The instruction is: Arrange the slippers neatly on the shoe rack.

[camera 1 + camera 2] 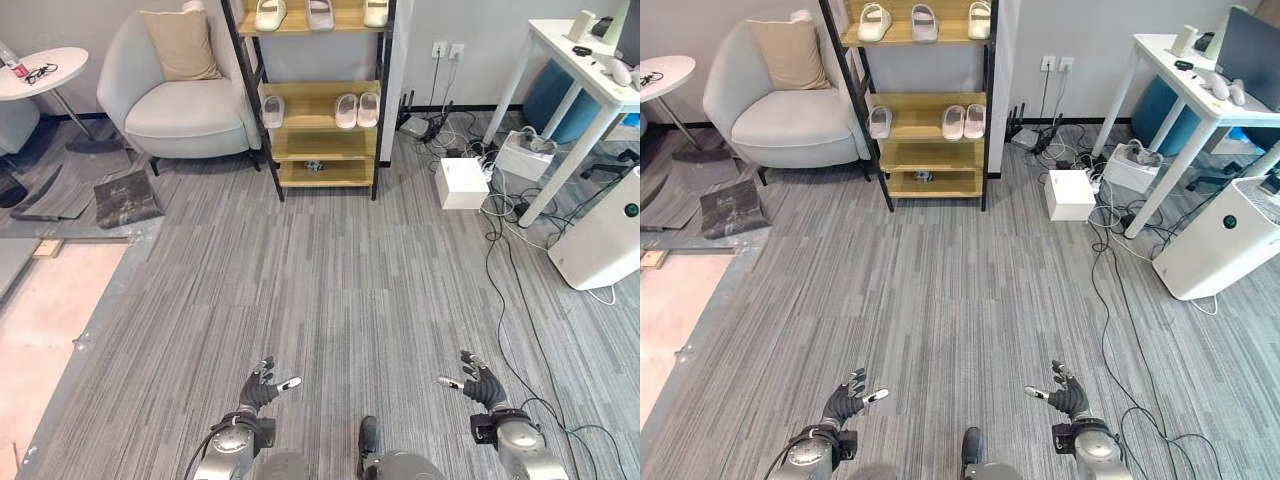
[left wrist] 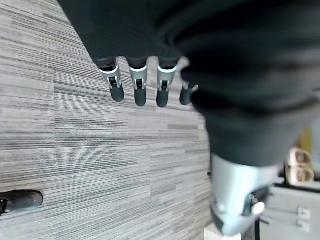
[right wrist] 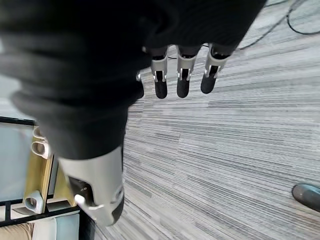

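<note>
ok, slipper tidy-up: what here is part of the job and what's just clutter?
Job:
- shoe rack
- slippers on top shelf
- pair on middle shelf
- single slipper, middle shelf
- left hand and right hand, both open, holding nothing

Clutter:
- armchair
- white box
- white desk
- round table

No text, label, number or sign can be read anywhere: the slippers [image 1: 356, 109] on the shoe rack [image 1: 315, 100], the white box [image 1: 461, 183] beside it and the white appliance [image 1: 606, 235] all appear unmarked.
</note>
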{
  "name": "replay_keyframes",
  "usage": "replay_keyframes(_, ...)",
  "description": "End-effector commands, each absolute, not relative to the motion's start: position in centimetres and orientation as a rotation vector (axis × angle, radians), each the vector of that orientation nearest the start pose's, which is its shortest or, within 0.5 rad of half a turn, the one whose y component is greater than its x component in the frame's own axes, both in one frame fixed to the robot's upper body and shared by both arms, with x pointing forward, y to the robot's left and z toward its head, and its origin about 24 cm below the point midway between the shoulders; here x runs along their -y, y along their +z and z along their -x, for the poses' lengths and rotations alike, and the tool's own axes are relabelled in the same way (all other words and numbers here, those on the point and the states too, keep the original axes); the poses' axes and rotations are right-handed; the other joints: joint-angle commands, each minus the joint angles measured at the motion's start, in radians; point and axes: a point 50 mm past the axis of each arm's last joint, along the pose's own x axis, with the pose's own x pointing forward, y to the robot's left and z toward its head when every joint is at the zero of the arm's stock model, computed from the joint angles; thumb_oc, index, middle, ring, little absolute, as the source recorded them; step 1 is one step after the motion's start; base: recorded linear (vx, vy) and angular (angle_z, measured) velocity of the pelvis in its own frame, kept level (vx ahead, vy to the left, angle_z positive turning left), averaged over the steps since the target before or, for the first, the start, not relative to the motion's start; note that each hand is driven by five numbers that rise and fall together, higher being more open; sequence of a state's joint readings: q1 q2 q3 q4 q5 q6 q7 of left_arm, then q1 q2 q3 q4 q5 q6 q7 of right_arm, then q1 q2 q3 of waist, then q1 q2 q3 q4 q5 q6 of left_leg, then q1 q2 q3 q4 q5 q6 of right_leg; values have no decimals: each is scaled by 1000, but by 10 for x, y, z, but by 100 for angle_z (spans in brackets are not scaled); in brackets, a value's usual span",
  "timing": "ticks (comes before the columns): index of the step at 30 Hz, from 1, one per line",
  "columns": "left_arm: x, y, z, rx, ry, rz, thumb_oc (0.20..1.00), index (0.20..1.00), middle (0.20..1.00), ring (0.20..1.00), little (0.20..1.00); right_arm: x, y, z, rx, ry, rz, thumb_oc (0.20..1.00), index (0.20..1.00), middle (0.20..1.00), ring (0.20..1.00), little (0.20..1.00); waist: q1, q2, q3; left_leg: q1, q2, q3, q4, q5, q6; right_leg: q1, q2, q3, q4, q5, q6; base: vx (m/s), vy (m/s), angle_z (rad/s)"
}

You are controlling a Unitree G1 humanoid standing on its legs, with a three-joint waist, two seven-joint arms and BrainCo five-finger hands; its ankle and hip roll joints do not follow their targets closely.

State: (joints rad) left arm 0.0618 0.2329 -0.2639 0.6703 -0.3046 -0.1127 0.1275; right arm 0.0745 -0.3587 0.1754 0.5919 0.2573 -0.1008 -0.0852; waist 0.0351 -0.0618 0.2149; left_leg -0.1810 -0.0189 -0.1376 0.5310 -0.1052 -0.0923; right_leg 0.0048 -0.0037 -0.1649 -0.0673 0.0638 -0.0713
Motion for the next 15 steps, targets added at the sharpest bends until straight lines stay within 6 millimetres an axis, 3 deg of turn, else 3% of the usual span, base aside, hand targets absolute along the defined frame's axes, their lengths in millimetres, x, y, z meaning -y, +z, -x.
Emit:
replay_keyframes(1,-194,-87,-195,-549,79,-61,1000,1000,1000,1000,1000,235,-61,-204,-450,-113,151,1000,1000,1000,1000,1000,40,-19,20,29,-45,77,-284,102,66,71,-56,34,40,-49,128,365,84,5)
replay_keyframes(2,-194,-89,-193,-564,74,-73,1000,1000,1000,1000,1000,233,-61,-204,-448,-109,153,1000,1000,1000,1000,1000,45,-8,12,-4,-18,86,-390,159,64,96,-45,36,28,-63,132,269,71,-3)
replay_keyframes(3,-194,-90,-193,-564,74,-73,1000,1000,1000,1000,1000,233,-61,-204,-449,-109,153,1000,1000,1000,1000,1000,46,-11,13,7,-20,87,-405,166,63,100,-48,36,26,-64,132,262,70,8)
replay_keyframes(4,-193,-91,-192,-576,69,-83,1000,1000,1000,1000,1000,231,-62,-203,-451,-104,153,1000,1000,1000,1000,1000,51,-5,8,4,-2,86,-474,204,60,121,-41,39,19,-77,133,379,114,5)
replay_keyframes(5,-192,-92,-192,-582,57,-109,1000,1000,1000,1000,1000,228,-61,-205,-446,-93,161,1000,1000,1000,1000,1000,58,8,-7,-35,8,95,-604,264,42,155,-29,50,3,-98,135,374,117,-5)
replay_keyframes(7,-195,-91,-192,-582,61,-114,1000,1000,1000,1000,1000,226,-60,-206,-445,-80,164,1000,1000,1000,1000,1000,60,14,-28,-13,2,91,-613,280,43,182,-30,69,2,-108,140,443,196,-15)
replay_keyframes(11,-199,-92,-186,-589,41,-162,1000,1000,1000,1000,1000,217,-61,-209,-445,-37,177,1000,1000,1000,1000,1000,69,1,-60,24,-32,91,-566,251,76,197,-80,91,87,-120,177,414,241,-43)
replay_keyframes(15,-199,-90,-186,-578,17,-177,1000,1000,1000,1000,1000,204,-58,-215,-421,-2,157,1000,1000,1000,1000,1000,67,0,-51,77,-59,101,-534,183,139,73,-125,109,409,36,211,255,220,-24)
